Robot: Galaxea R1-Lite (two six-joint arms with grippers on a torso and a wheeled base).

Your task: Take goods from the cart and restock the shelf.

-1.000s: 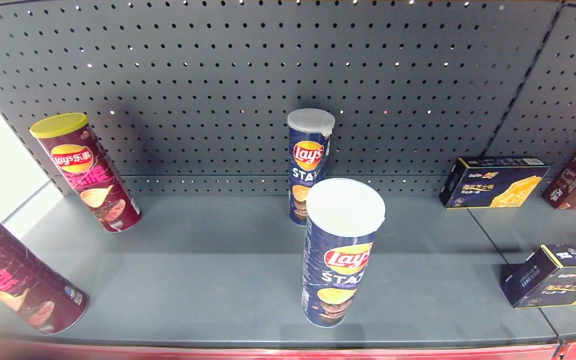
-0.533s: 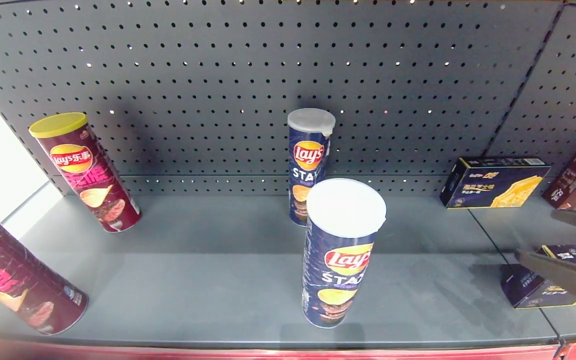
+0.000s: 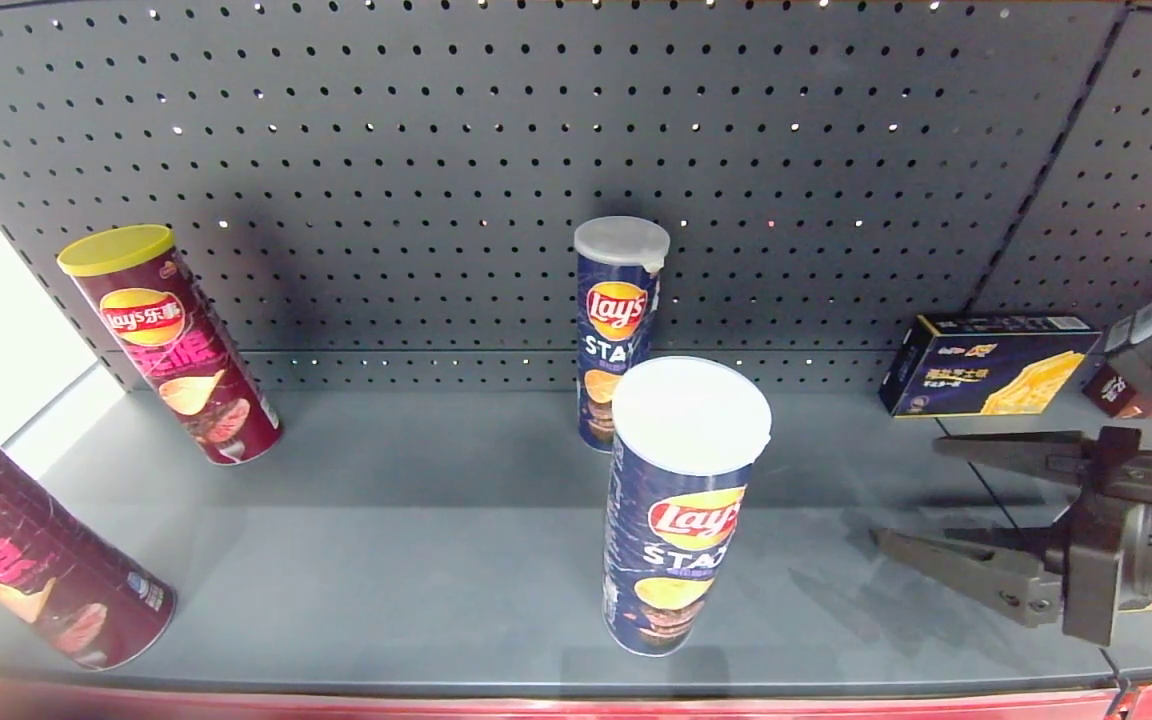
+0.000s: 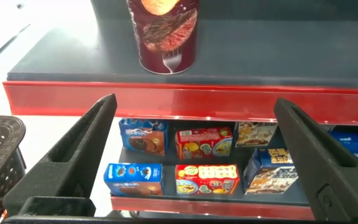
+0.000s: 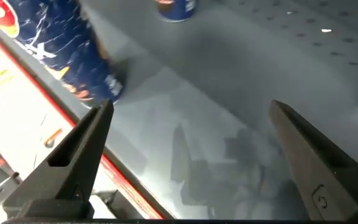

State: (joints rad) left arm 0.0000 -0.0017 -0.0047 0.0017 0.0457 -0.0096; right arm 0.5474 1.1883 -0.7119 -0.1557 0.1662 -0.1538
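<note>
- Both sets of jaws are wide open and hold nothing. The right gripper (image 3: 906, 492) is low at the right of the head view. The left gripper (image 4: 192, 106) faces the red shelf edge (image 4: 229, 99).
- One tall blue chip can with a white lid (image 3: 681, 500) stands mid-frame, near the front of the flat grey metal shelf (image 3: 416, 560).
- Another blue can (image 3: 616, 330) stands just behind it.
- One dark red chip can with a yellow lid (image 3: 171, 345) stands at the upper left.
- At the upper left of the right wrist view, the blurry blue shape (image 5: 73, 50) is probably the front can.

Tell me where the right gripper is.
In the head view, the right gripper is open over the shelf, right of the front blue chip can and in front of the blue box.
</note>
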